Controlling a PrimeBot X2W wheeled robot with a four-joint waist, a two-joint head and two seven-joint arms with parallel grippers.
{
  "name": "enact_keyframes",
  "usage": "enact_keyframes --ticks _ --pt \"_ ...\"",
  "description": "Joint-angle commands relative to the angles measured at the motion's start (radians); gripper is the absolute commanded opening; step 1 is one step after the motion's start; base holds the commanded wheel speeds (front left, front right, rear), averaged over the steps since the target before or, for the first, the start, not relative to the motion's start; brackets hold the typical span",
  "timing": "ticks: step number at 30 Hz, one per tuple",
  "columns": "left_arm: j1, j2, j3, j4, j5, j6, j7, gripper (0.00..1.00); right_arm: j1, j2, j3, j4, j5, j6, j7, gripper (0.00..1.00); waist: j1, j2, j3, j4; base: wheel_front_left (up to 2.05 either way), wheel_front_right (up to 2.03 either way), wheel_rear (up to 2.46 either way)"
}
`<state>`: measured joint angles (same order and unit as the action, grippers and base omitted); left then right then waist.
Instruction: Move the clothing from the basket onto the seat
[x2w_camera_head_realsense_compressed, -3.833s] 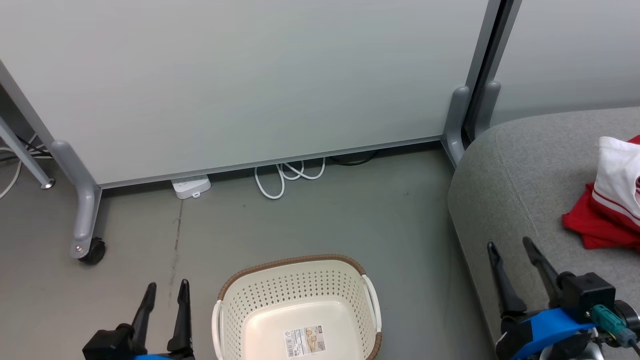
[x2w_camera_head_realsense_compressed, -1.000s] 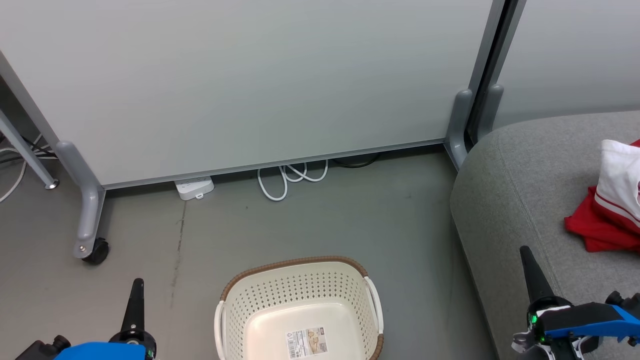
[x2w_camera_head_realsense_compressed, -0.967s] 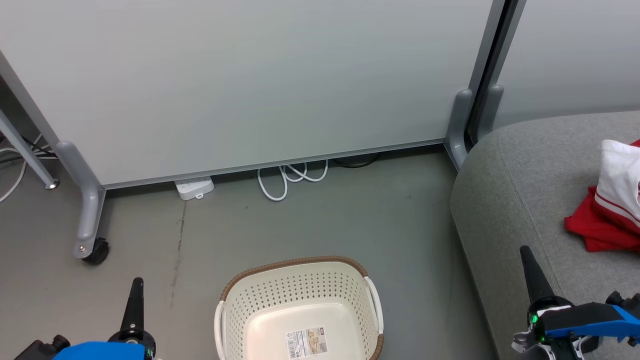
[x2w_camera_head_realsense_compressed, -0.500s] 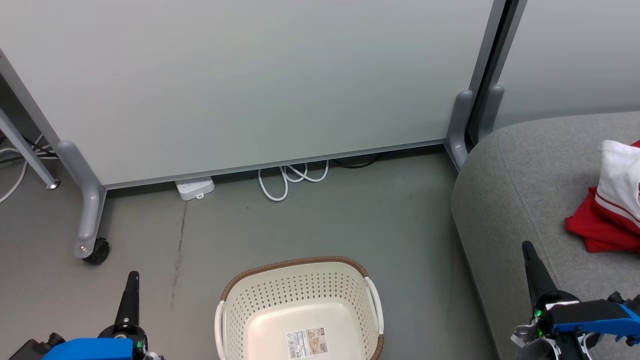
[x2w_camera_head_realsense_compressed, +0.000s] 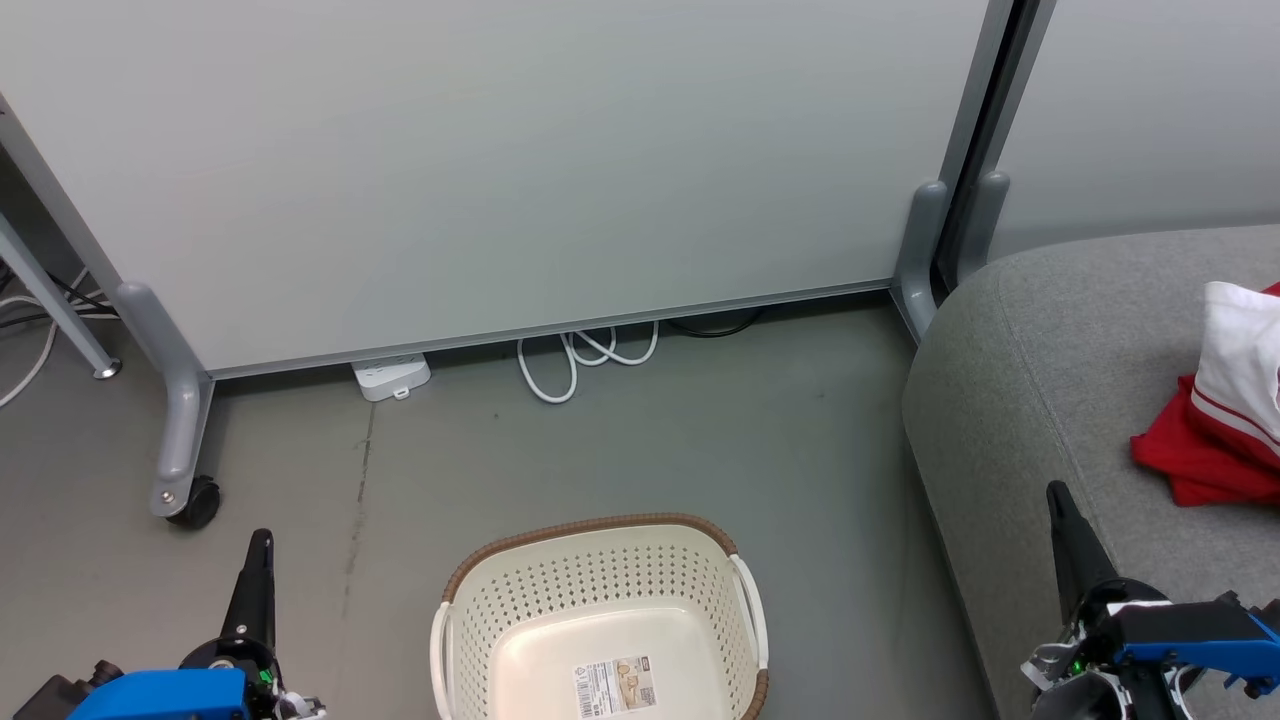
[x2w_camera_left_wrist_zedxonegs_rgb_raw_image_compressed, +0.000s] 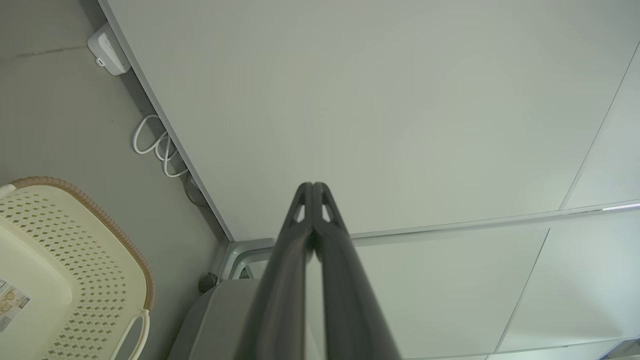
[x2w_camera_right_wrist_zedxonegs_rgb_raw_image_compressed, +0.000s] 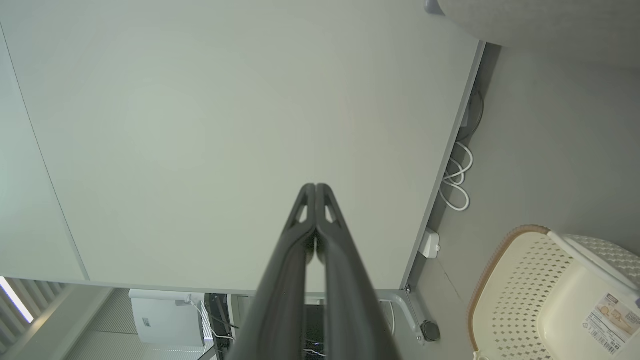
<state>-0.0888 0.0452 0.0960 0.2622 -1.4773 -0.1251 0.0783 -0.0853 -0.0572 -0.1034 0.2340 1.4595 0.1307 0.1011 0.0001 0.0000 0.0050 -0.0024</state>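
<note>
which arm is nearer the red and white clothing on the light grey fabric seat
Right. The right arm is by the seat, near the clothing; the left arm is to the left of the cream perforated basket.

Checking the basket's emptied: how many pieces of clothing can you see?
2, both on the grey seat: a red garment, and a white striped garment lying over it. More may lie out of frame.

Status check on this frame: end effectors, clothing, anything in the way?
Left end effector shut, empty. Right end effector shut, empty. Clothing on seat; basket shows just its label. White cable by the partition, apart from the basket.
</note>
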Motion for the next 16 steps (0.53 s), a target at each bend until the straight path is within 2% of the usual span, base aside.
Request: enact_keyframes --ticks 1,16 --pt "-0.019 0.007 0.009 -0.007 -0.016 -0.004 0.006 0.0 -0.021 0.003 -0.003 0.0 0.02 0.0 0.002 0.0 -0.0001 0.0 0.0 0.0 0.0 0.0 0.0" --pt "-0.024 0.008 0.019 -0.018 -0.116 -0.008 0.034 0.0 -0.026 0.008 -0.011 0.01 0.131 0.0 0.014 0.0 -0.0001 0.0 -0.002 0.002 0.0 0.0 0.0"
